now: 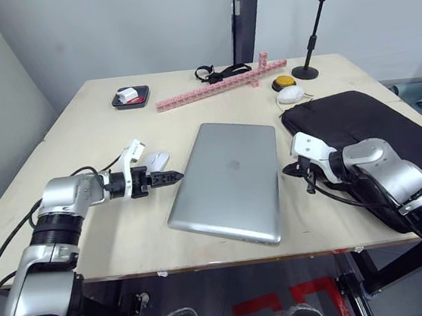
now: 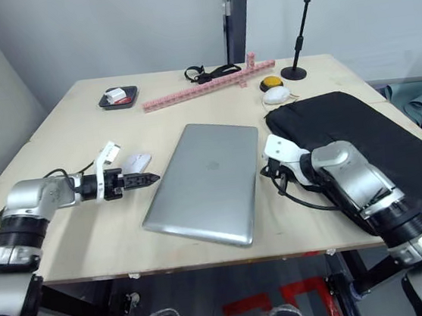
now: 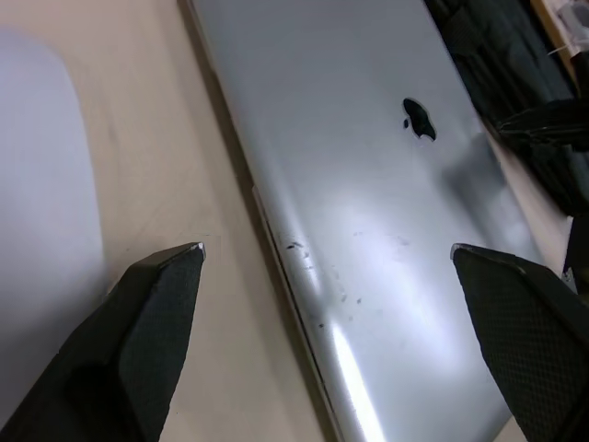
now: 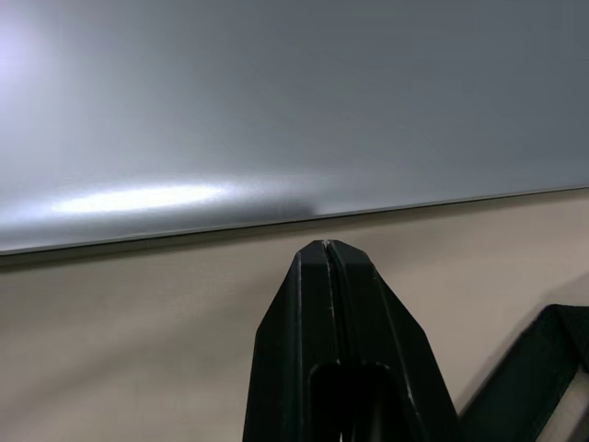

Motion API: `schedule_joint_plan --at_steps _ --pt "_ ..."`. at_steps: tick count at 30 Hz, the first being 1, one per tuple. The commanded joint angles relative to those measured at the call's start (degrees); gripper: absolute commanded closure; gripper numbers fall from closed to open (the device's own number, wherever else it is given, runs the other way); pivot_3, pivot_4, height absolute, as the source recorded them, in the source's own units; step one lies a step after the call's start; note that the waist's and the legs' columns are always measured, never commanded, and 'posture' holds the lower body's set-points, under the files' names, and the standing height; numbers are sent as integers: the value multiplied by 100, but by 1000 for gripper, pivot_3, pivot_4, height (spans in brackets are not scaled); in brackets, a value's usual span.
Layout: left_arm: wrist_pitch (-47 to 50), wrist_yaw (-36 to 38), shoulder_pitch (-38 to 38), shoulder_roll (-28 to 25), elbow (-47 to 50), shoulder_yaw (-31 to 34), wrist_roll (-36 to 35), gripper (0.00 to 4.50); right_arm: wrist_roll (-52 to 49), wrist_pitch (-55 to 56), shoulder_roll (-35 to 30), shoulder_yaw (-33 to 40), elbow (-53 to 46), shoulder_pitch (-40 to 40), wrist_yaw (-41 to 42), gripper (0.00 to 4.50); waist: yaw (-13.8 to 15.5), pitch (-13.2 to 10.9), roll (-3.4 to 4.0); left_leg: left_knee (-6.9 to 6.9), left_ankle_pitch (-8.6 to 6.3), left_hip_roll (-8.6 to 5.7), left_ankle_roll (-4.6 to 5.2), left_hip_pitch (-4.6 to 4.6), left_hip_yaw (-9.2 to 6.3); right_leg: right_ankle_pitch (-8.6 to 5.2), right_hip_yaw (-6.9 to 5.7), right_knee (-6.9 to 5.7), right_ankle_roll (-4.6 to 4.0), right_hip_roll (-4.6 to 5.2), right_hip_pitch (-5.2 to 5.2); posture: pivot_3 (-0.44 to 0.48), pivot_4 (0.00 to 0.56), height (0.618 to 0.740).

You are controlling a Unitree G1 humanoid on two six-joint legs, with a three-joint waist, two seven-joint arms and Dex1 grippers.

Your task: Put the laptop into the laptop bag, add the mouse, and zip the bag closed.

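Note:
The silver-grey laptop (image 1: 229, 182) lies shut in the middle of the table, logo up. The black laptop bag (image 1: 378, 120) lies flat to its right. The white mouse (image 1: 158, 161) sits just off the laptop's left edge. My left gripper (image 1: 169, 177) hovers low beside the mouse and points at the laptop's left edge (image 3: 276, 239). It is open with nothing between its fingers. My right gripper (image 1: 289, 170) sits at the laptop's right edge, in front of the bag. Its fingers (image 4: 327, 276) are shut on nothing, their tips just short of the laptop's rim (image 4: 294, 216).
At the back of the table lie a pink block strip (image 1: 218, 85), a black tray (image 1: 129, 97) with small white items, a black strap (image 1: 220, 71), a yellow button (image 1: 285, 82), a rounded white lump (image 1: 289, 96) and a black stand (image 1: 314, 58).

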State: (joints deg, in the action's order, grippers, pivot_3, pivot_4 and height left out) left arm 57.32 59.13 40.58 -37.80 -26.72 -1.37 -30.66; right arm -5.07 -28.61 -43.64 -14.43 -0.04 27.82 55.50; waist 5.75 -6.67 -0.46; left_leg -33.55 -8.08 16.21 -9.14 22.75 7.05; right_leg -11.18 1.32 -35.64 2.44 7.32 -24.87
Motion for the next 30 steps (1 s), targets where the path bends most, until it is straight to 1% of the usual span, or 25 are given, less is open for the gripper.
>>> schedule_joint_plan --at_steps 1,4,9,13,15,18,24,30 --pt "-237 111 337 121 -290 -187 268 0 261 294 93 -102 308 67 -87 4482 1 0 0 0 0 0 0 1 0 0 0 1 0 0 0 0 150 740" --pt "-208 163 488 334 -540 -366 425 0 403 430 280 -205 644 128 -114 4482 -13 1 0 1 0 -4 0 3 1 0 1 1 0 2 2 0 150 740" --pt "-100 305 586 483 -719 -478 564 0 454 496 495 -260 741 210 -55 4482 -59 8 2 0 -5 -4 5 -13 1 1 4 -4 1 2 12 0 150 740" --pt "77 394 649 671 -782 -443 516 0 428 448 773 -271 695 348 -21 4482 -61 8 3 15 -19 -4 -8 -75 7 0 7 1 1 2 59 0 150 740" --pt "151 452 660 740 -742 -416 483 0 372 372 922 -234 641 397 -14 4482 -60 8 3 19 -29 -4 -26 -77 7 0 7 6 1 2 64 0 150 740" --pt "324 621 652 931 -454 -197 168 0 338 309 1098 -233 579 422 7 4482 -85 7 3 22 -27 -4 -24 -77 7 0 6 11 1 1 66 0 150 740" --pt "488 704 570 950 -199 -115 153 0 427 324 1049 -155 635 353 59 4482 -134 3 6 29 -28 -4 -26 -76 7 1 5 15 1 0 64 0 150 740" --pt "498 752 489 823 -90 -104 173 0 490 396 935 -143 661 312 113 4482 -141 3 6 40 -26 -4 -25 -75 8 1 2 41 0 0 64 0 150 740"
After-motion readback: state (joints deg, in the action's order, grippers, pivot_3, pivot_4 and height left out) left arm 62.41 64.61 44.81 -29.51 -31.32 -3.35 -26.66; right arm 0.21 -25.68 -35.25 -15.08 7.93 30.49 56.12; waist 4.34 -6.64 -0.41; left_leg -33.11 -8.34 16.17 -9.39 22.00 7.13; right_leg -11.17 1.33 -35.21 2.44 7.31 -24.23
